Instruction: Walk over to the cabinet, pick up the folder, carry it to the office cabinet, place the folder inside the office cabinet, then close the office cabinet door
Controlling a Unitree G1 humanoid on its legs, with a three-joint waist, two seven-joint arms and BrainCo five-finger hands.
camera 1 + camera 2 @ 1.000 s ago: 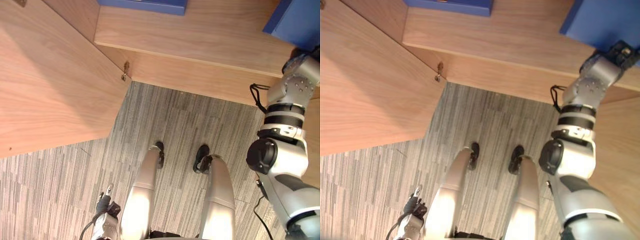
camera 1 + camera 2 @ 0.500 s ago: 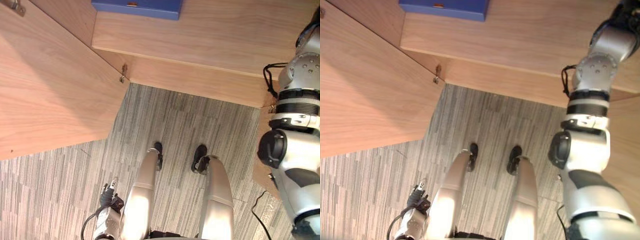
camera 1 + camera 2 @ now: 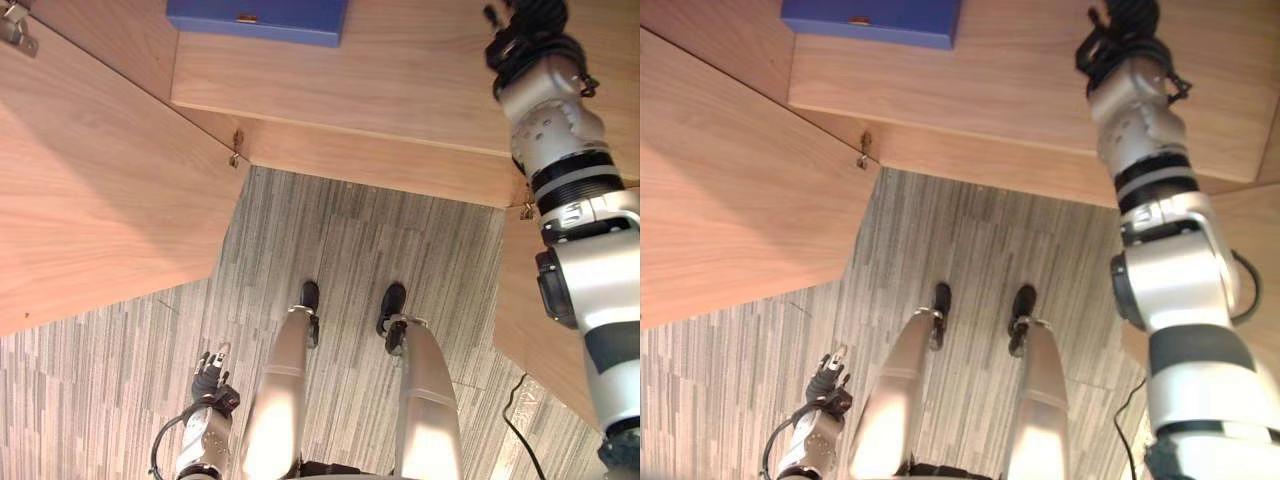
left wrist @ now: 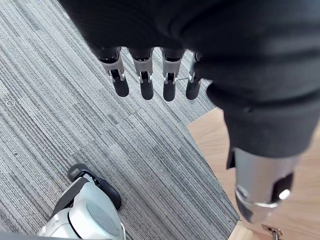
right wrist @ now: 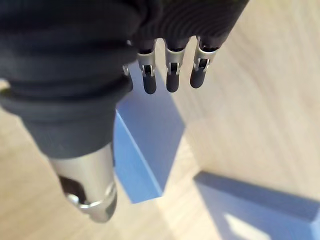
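My right arm reaches up into the open wooden cabinet, and the dark cover of my right hand [image 3: 528, 28] sits at the top edge over the shelf [image 3: 420, 70]. In the right wrist view its fingers [image 5: 172, 75] are straight and hold nothing. A blue folder [image 5: 150, 142] rests on the wood past them, apart from the fingertips, and a second blue folder [image 5: 260, 210] lies beside it. One of these two folders lies flat at the shelf's far left. My left hand [image 3: 208, 378] hangs low by my side over the carpet, fingers [image 4: 145, 82] straight and empty.
The cabinet's left door [image 3: 100, 200] stands swung wide open towards me, its hinge [image 3: 237, 150] at the shelf corner. The right door [image 3: 540, 300] is open too, beside my right arm. Grey striped carpet [image 3: 350, 250] lies between the doors.
My right arm has swung up and to the left, deeper over the shelf. The blue folder seen by that hand at the top right has left the eye views. The camera has shifted slightly.
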